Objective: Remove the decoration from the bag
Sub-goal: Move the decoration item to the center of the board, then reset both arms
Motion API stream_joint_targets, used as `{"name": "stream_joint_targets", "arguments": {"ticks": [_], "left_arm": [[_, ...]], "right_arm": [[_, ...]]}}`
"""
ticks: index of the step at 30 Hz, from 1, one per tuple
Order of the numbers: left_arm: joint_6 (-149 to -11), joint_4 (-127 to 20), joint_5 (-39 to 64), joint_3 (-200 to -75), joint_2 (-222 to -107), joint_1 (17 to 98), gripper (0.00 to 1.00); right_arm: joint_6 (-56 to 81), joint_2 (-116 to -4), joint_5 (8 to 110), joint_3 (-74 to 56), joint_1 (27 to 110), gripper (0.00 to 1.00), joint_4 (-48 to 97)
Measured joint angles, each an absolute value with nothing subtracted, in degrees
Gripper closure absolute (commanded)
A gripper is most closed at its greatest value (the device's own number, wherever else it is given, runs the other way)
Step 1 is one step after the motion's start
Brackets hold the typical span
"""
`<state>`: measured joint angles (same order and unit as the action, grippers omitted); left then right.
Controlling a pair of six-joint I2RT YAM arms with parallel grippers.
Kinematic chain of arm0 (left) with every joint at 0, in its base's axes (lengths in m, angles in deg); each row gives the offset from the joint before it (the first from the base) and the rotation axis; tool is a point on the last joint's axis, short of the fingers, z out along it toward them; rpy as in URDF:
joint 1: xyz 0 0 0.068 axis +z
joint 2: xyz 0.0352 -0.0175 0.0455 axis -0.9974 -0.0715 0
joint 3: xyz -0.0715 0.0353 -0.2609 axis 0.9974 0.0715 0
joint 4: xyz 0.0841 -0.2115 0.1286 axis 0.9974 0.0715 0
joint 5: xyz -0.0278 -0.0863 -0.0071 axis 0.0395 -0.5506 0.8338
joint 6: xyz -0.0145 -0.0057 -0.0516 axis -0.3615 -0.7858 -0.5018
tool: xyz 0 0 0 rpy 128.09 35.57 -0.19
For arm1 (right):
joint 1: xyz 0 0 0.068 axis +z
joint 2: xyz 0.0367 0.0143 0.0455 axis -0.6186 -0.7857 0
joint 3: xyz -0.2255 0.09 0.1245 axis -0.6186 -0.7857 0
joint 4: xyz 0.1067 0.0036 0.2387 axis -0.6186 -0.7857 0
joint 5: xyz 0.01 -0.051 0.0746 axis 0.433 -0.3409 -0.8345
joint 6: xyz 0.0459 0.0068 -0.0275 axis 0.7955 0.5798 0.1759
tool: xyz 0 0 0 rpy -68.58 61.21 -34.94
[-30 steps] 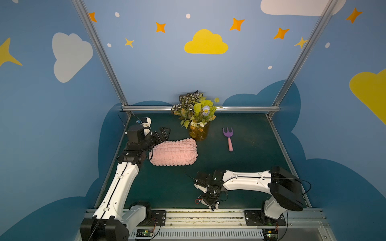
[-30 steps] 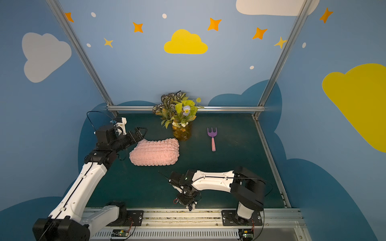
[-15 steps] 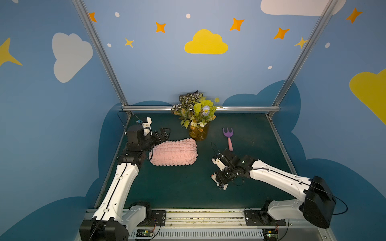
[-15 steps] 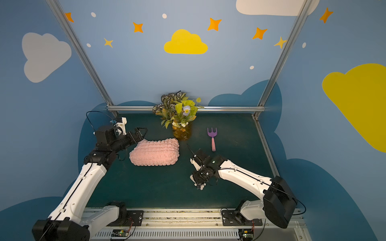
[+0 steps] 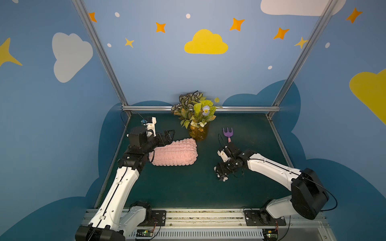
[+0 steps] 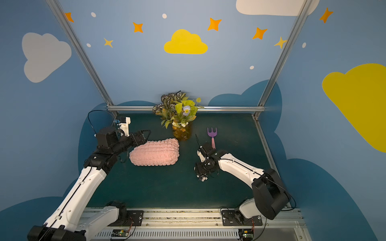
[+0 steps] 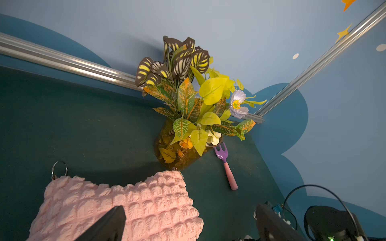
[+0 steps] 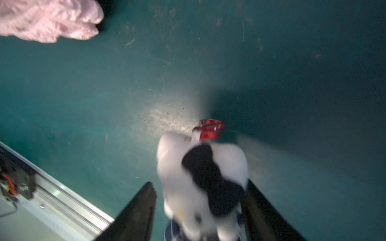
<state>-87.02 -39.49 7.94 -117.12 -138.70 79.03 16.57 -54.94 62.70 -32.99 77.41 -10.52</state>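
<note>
The bag [image 5: 174,155] is a pink bubble-knit pouch lying left of centre on the green table, seen in both top views [image 6: 155,153]. My left gripper [image 7: 190,207] hovers open at the bag's left end, its fingers straddling a corner of it without touching. The decoration [image 8: 177,162], a white plush cat head with a black bow and a red clasp [image 8: 210,129], is blurred between the spread fingers of my right gripper [image 8: 199,183]. A gap shows beside it. In a top view the decoration [image 5: 222,177] sits just below the right gripper [image 5: 221,172], well clear of the bag.
An amber vase of leaves [image 5: 198,131] stands behind the bag's right end. A purple-and-pink toy fork [image 5: 228,134] lies behind the right wrist. A metal ring [image 7: 59,169] sticks out of the bag's corner. The front rail [image 8: 62,198] runs close to the right gripper.
My right arm carried the decoration from the front middle back and to the right, then its jaws spread apart. The left arm has shifted slightly to the right, and the bag has stayed put.
</note>
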Motion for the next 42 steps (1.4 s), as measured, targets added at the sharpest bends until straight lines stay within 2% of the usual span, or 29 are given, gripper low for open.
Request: {"name": "stream_joint_targets", "arguments": {"ticks": [8, 13, 15, 20, 23, 26, 30, 33, 38, 42], "left_arm": [[-82.1, -41.3, 14.9, -114.0, -136.1, 75.5, 0.00], [-79.2, -46.6, 22.7, -108.7, -134.4, 73.8, 0.00], [-77.5, -49.6, 26.4, -105.8, -134.4, 73.7, 0.00], [-72.7, -57.9, 34.5, -96.5, -135.2, 73.8, 0.00], [-70.2, -62.7, 38.5, -91.1, -136.5, 73.8, 0.00], [-67.9, -67.9, 41.2, -86.9, -138.9, 73.9, 0.00], [-64.8, -76.8, 43.1, -83.9, -146.5, 74.6, 0.00], [-62.5, -86.2, 42.7, -82.8, -154.5, 75.7, 0.00], [-61.6, -104.5, 38.5, -83.6, -168.3, 78.9, 0.00], [-60.4, -105.9, 35.0, -86.0, -169.7, 80.0, 0.00]], "right_arm": [[16.7, -49.2, 63.7, -28.2, 72.1, 0.02, -11.7], [15.3, -40.0, 73.9, -23.6, 67.0, 0.02, -10.4], [13.1, -34.6, 81.2, -26.2, 64.7, 0.02, -6.0], [6.2, -22.5, 96.7, -44.9, 54.3, 0.02, 14.8], [6.7, -25.6, 101.8, -51.1, 47.6, 0.02, 21.2], [7.4, -35.2, 102.7, -54.0, 43.6, 0.02, 26.6], [5.6, -47.7, 100.6, -56.2, 43.2, 0.02, 35.3], [1.6, -50.7, 97.0, -57.5, 43.3, 0.02, 40.5], [-1.1, -58.3, 92.6, -64.1, 42.4, 0.02, 64.4], [-2.2, -58.4, 90.7, -62.8, 42.1, 0.02, 60.7]]}}
